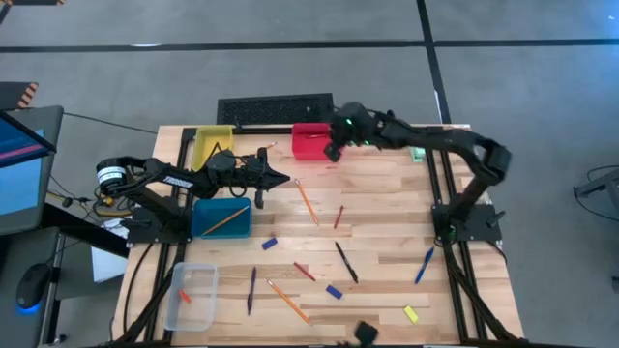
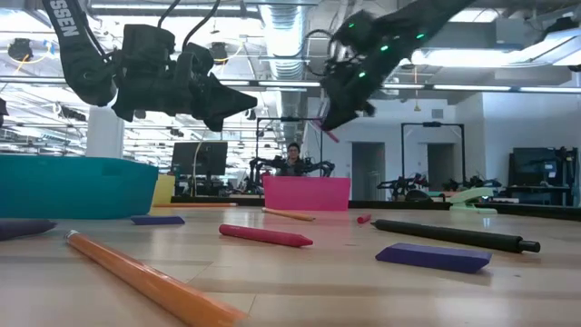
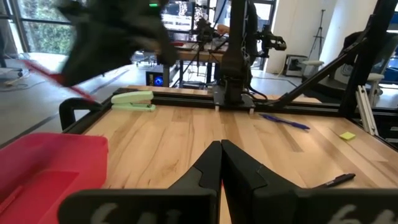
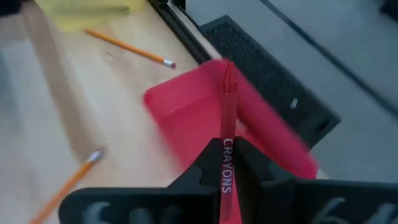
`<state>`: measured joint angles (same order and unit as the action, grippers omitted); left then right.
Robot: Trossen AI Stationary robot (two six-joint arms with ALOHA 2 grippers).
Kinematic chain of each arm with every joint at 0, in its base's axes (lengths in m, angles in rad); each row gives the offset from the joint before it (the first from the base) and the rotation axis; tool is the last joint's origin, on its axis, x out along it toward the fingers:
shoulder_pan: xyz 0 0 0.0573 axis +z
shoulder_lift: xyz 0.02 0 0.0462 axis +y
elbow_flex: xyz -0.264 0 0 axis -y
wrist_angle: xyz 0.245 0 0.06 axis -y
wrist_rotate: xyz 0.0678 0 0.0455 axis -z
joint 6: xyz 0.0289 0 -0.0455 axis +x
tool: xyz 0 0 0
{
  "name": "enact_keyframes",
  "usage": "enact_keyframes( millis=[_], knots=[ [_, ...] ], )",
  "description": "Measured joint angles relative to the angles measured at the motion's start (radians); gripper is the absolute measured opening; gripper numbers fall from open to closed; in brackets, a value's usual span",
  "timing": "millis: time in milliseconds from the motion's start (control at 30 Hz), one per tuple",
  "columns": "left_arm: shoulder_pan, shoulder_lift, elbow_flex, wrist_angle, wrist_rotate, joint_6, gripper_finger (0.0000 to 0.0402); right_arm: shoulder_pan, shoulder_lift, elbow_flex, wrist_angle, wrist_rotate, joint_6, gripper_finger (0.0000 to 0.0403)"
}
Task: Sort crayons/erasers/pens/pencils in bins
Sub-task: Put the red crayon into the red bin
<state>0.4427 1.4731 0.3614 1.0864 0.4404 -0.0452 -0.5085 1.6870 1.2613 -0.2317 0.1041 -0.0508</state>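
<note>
My right gripper (image 1: 334, 150) is above the right edge of the red bin (image 1: 311, 138) at the table's far side, shut on a red crayon (image 4: 227, 106). The crayon also shows in the low view (image 2: 329, 133). My left gripper (image 1: 282, 178) hangs shut and empty above the table, left of the red bin and beyond the teal bin (image 1: 221, 217). A pencil lies in the teal bin. The yellow bin (image 1: 211, 143) stands at the far left and the clear bin (image 1: 191, 295) at the near left. My right gripper pinches the red crayon between its two fingers at the labelled part (image 4: 226, 163). The crayon lies along the fingers, and its free end (image 4: 227, 71) sticks out past the fingertips over the red bin. The fingers slant downward. The crayon is lifted clear.
Pencils (image 1: 307, 201) (image 1: 288, 302), crayons (image 1: 338, 217) (image 1: 305, 272), pens (image 1: 346, 262) (image 1: 251, 288) (image 1: 425, 265), blue erasers (image 1: 269, 244) (image 1: 334, 291) and a yellow eraser (image 1: 411, 313) lie scattered on the wood. A green stapler (image 3: 134, 99) sits at the far right.
</note>
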Motion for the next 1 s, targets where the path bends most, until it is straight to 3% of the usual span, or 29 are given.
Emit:
enact_keyframes(
  millis=[267,467,1000],
  knots=[
    [0.000,0.000,0.000,-0.006,-0.001,0.000,0.0000,-0.073,0.269,0.240,-0.091,-0.029,-0.276,0.0027],
    [0.000,0.000,0.000,-0.006,-0.009,0.010,0.0000,-0.081,0.413,0.338,-0.200,-0.037,-0.330,0.0030],
    [0.000,0.000,0.000,-0.026,-0.036,0.024,0.0000,-0.099,0.480,0.352,-0.196,-0.117,-0.341,0.0030]
  ],
)
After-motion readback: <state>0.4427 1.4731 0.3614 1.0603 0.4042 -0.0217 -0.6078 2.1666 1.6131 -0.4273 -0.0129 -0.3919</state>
